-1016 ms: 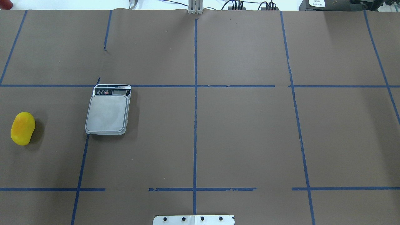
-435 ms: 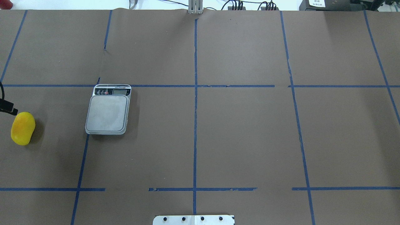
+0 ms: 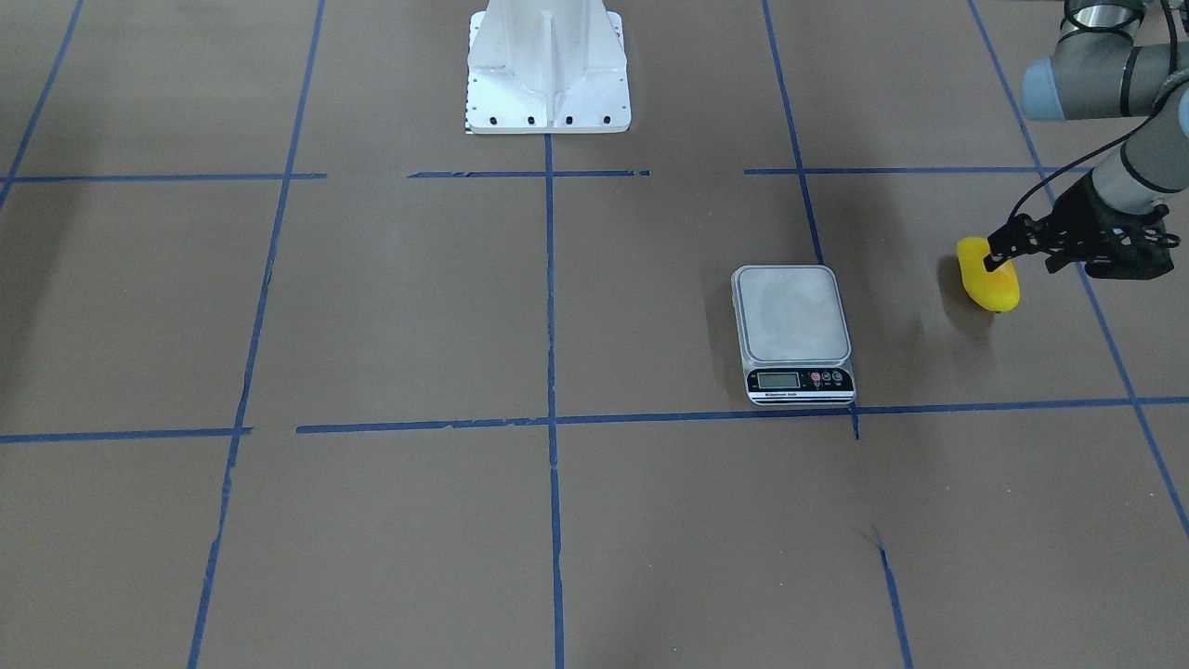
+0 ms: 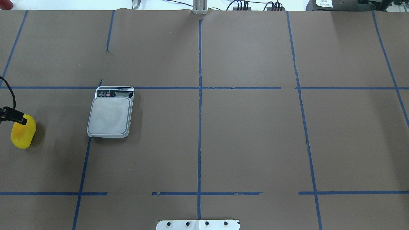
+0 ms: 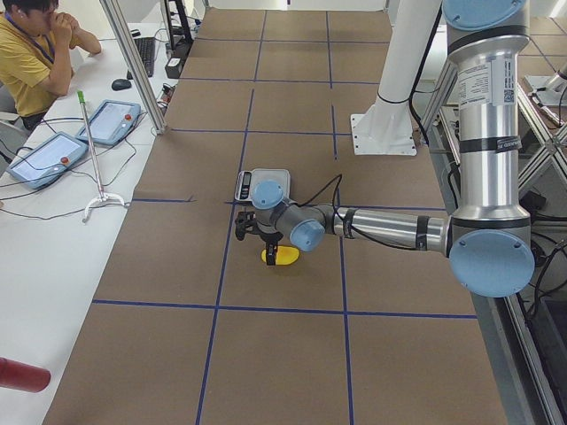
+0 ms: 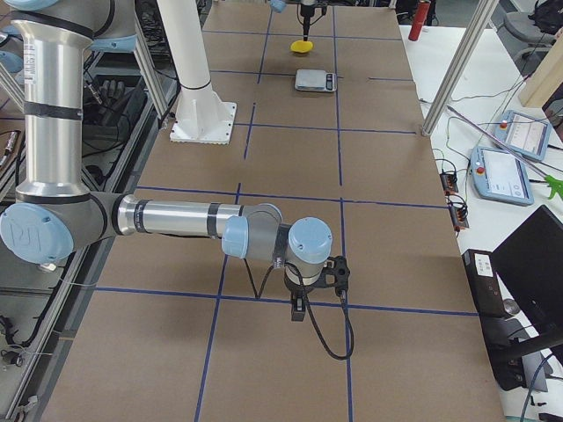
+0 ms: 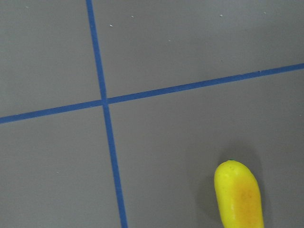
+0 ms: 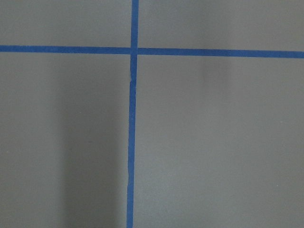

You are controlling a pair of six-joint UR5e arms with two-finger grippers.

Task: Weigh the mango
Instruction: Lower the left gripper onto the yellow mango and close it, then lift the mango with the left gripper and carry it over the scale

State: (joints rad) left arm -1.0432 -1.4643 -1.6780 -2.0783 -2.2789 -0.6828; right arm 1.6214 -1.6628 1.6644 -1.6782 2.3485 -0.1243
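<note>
The yellow mango (image 4: 23, 132) lies on the brown table at the far left of the overhead view, left of the scale. It also shows in the front view (image 3: 989, 279) and at the lower right of the left wrist view (image 7: 240, 197). The small silver scale (image 4: 110, 115) has a bare platform, with its display at the far end. My left gripper (image 3: 1082, 265) hangs above and just outside the mango, with its fingers apart and empty. A black wrist part (image 4: 14, 116) overlaps the mango's far end. My right gripper (image 6: 299, 303) hovers over bare table far from both; I cannot tell its state.
The white robot base plate (image 4: 198, 224) sits at the near middle edge of the table. Blue tape lines divide the brown table cover (image 4: 255, 143). An operator (image 5: 35, 53) sits beyond the table's far side with tablets (image 5: 44, 155).
My left arm has come into the overhead view from the left edge. Its black wrist part now overlaps the mango's far end. The mango and scale have not moved.
</note>
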